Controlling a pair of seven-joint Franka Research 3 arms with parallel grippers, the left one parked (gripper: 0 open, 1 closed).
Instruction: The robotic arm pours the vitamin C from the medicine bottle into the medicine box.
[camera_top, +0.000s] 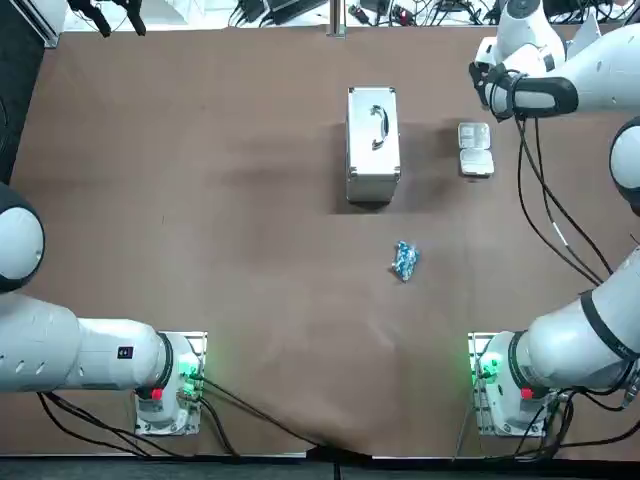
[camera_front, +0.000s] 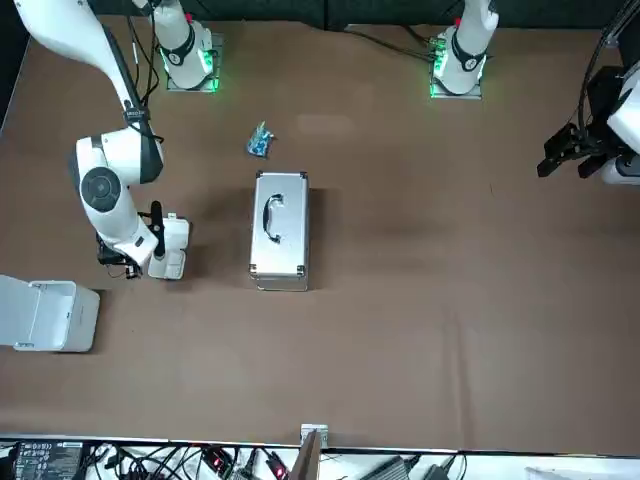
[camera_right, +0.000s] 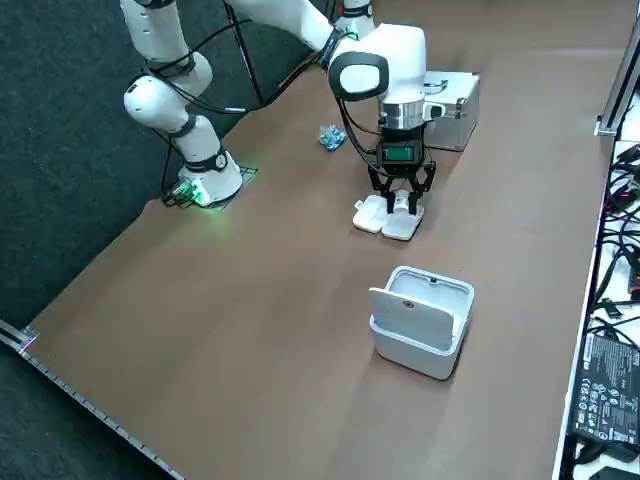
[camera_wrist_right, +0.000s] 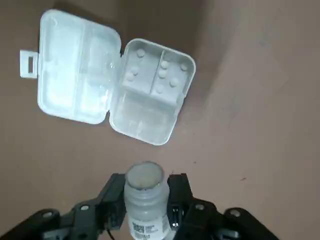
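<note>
The white medicine box (camera_wrist_right: 148, 95) lies open on the brown table, its lid (camera_wrist_right: 75, 75) folded flat beside the tray. Several small white tablets (camera_wrist_right: 165, 72) sit in two of the tray's compartments. My right gripper (camera_wrist_right: 145, 192) is shut on a small white medicine bottle (camera_wrist_right: 144, 197), held a little above the table and just short of the box. In the right side view the gripper (camera_right: 402, 203) hangs right over the box (camera_right: 388, 220). From overhead the box (camera_top: 475, 150) shows near the back right, beside my wrist (camera_top: 515, 90).
A silver metal case (camera_top: 373, 145) with a handle lies at the table's middle back, left of the box. A crumpled blue packet (camera_top: 404, 261) lies nearer the bases. A white bin with its lid up (camera_right: 420, 320) stands past the box, near the far edge.
</note>
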